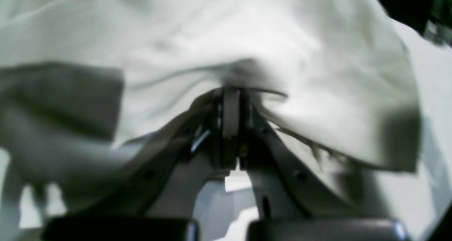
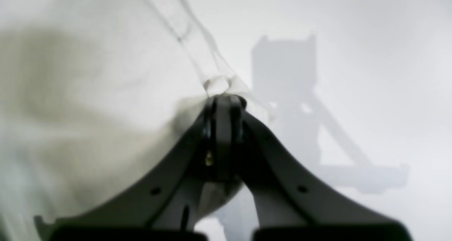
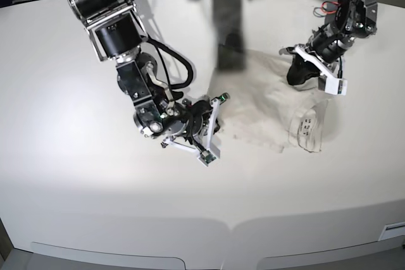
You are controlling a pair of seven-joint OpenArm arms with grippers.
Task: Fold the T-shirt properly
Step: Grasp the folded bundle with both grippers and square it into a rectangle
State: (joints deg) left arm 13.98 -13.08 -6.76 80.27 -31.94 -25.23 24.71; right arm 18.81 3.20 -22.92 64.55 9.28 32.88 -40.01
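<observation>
The off-white T-shirt [image 3: 266, 109] lies crumpled on the white table [image 3: 76, 175], right of centre, with its collar and printed neck label [image 3: 308, 128] facing the front. My left gripper [image 3: 295, 75] is at the shirt's far right part. In the left wrist view its jaws [image 1: 231, 94] are shut on a fold of the T-shirt [image 1: 247, 32], which drapes over them. My right gripper [image 3: 221, 102] is at the shirt's left edge. The right wrist view shows that gripper [image 2: 223, 99] shut on a bunched edge of the cloth [image 2: 88, 92].
Bare white table [image 2: 370, 57] lies beyond the right gripper, carrying its shadow. The black arm links [image 3: 117, 26] reach in from the far left, the other arm [image 3: 351, 4] from the far right. The table's front edge [image 3: 209, 226] curves across the bottom.
</observation>
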